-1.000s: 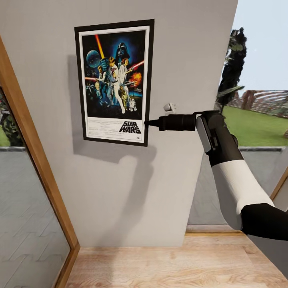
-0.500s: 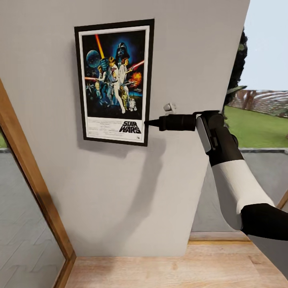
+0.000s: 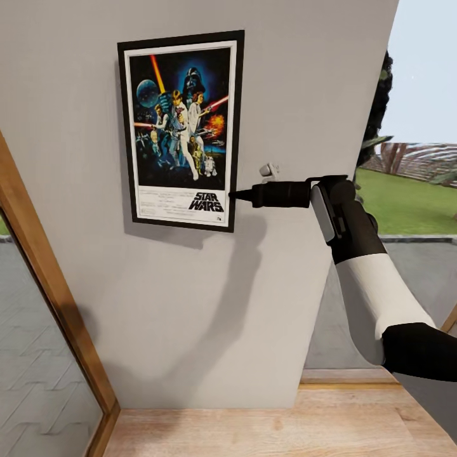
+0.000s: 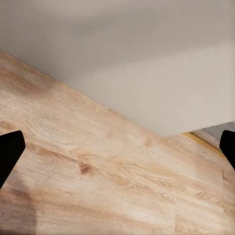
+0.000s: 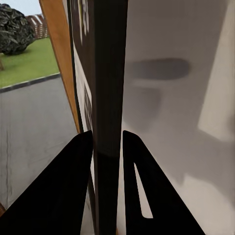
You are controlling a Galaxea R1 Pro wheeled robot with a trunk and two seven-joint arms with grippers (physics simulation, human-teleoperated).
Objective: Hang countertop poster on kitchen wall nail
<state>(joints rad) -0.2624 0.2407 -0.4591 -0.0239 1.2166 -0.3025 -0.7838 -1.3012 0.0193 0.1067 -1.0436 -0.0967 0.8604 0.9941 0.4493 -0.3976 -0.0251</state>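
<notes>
Framed, black-edged Star Wars poster [image 3: 181, 130] held in the air in front of the plain light grey wall panel [image 3: 190, 304], pinched at its 4 o'clock edge by the black right gripper [image 3: 232, 196], fingers [image 5: 73, 186] clamped on the frame. Small pale part at 1 o'clock on the gripper, apart from the poster. Likely to drop to the wooden floor [image 3: 254, 431] if released unhooked. Left gripper [image 4: 117, 147] spread wide, holding nothing.

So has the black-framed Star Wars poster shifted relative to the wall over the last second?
Yes. The black-framed Star Wars poster has moved with the robot relative to the wall, its edge pinched by the right end effector.
</notes>
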